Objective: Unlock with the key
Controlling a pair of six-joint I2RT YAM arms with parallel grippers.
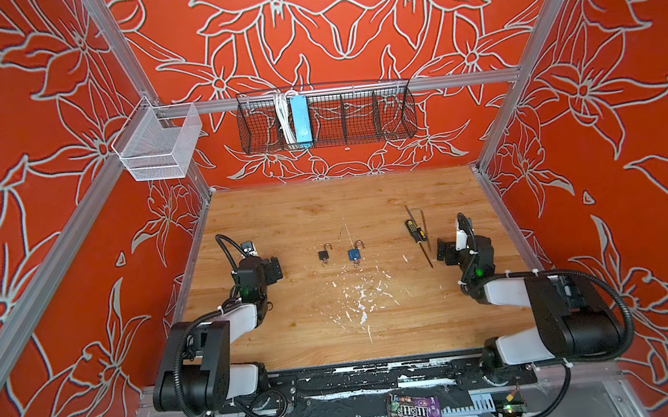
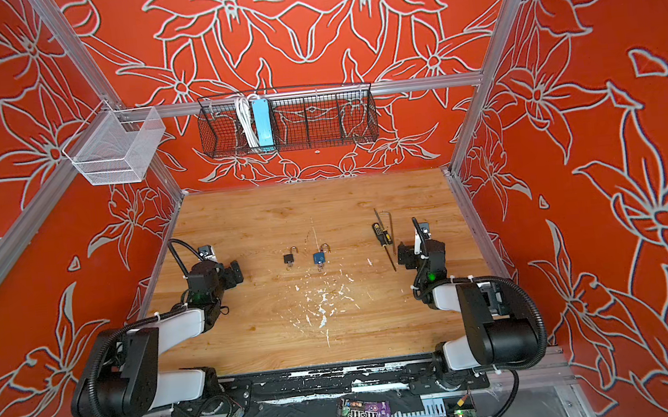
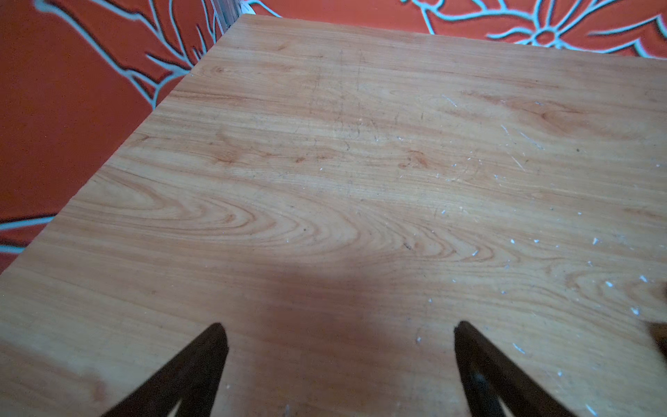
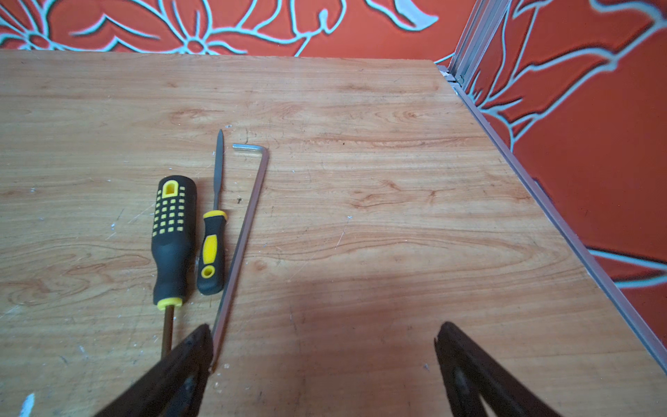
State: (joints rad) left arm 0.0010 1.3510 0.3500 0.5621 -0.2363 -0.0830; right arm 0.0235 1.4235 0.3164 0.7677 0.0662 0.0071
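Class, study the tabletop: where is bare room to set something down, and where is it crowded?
Free: the far strip of the table behind the blue padlock, and the gap between the black padlock and the left tool. Crowded: beside the right tool, where screwdriver, file and hex key lie together.

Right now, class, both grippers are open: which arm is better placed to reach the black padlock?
Left, likely. The left gripper sits nearer the black padlock in both top views; the right gripper is farther, with the blue padlock and screwdriver lying between.
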